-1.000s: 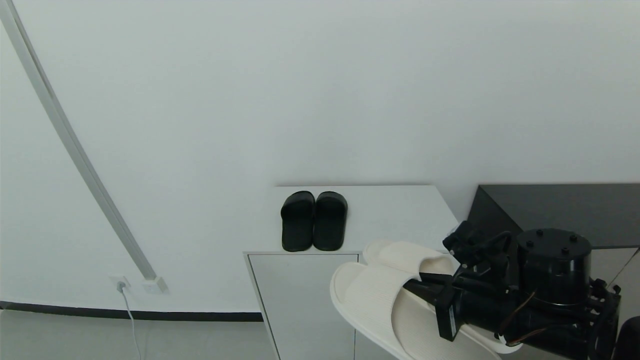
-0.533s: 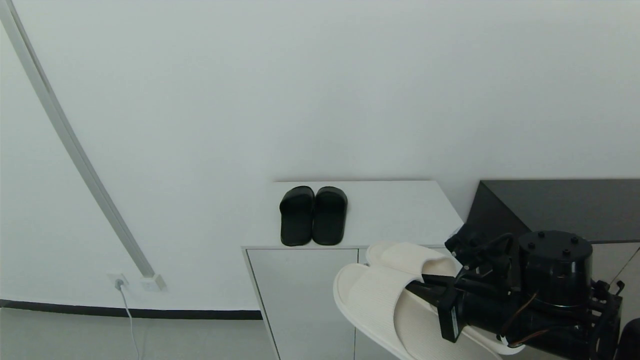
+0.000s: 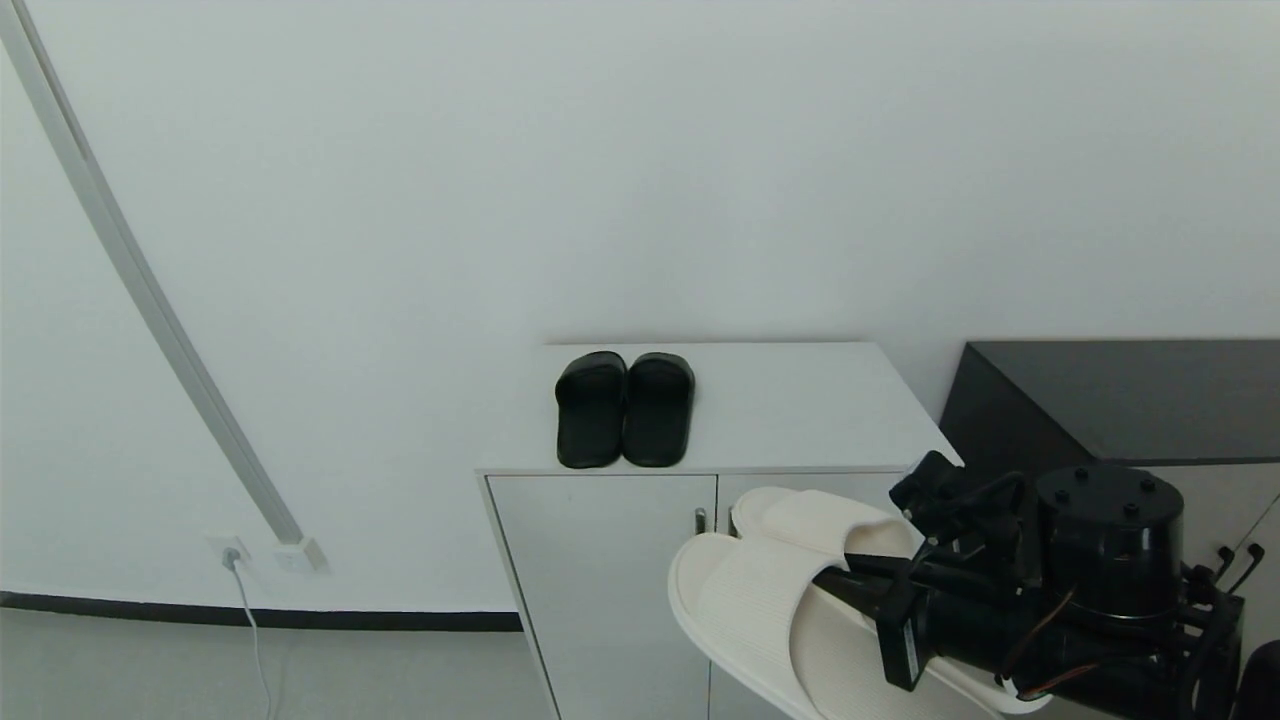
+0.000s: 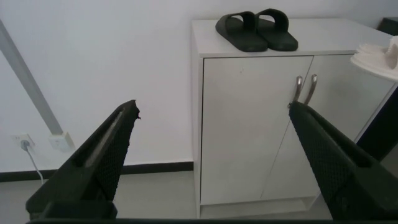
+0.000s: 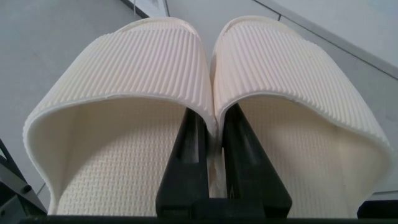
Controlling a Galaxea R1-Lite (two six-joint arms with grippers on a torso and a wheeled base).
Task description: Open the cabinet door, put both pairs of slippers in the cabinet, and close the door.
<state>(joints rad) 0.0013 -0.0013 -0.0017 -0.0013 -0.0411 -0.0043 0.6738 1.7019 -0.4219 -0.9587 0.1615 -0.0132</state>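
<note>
At the far left of the head view you see a grey conduit (image 3: 150, 290) slanting down the wall. It ends at a wall socket (image 3: 228, 550) in the lower left, and a white cable (image 3: 253, 640) hangs from there toward the floor.

Your left gripper (image 4: 212, 106) appears in its own wrist view with both fingers spread wide and nothing between them. It faces the front of the cabinet (image 3: 600, 590).

The cabinet sits low in the middle of the head view. Both doors are shut, and their two metal handles (image 4: 305, 90) stand side by side at the seam. On its white top, toward the left end and near the front edge, the black slippers (image 3: 625, 410) lie close together as a pair.

In the lower right, your right gripper (image 5: 214, 134) is clamped on the white slippers (image 3: 760, 610). Its two fingers reach in under the straps and pinch the adjoining inner sides together. The pair is held in the air in front of the right-hand door, toes pointing toward the cabinet.

At the right edge, a dark-topped unit (image 3: 1120, 400) stands just beside the white cabinet.
</note>
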